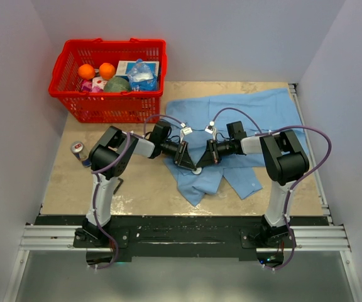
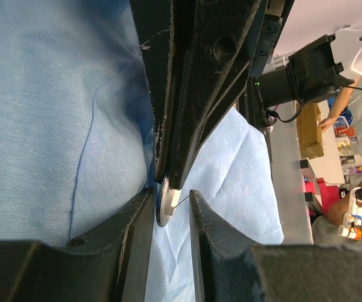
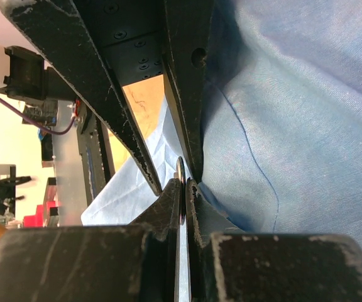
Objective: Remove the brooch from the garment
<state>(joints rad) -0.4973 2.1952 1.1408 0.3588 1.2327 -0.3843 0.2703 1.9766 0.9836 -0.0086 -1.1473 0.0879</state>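
The right pincer [image 3: 182, 190] pinches the brooch [image 2: 163, 211] edge-on at the shirt [image 2: 43, 126]; the left pincer [image 2: 168, 201] stands narrowly open around it.

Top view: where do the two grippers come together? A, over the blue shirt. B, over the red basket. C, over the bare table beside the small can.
A: the left gripper and right gripper meet tip to tip at the brooch on the shirt, well clear of the basket.
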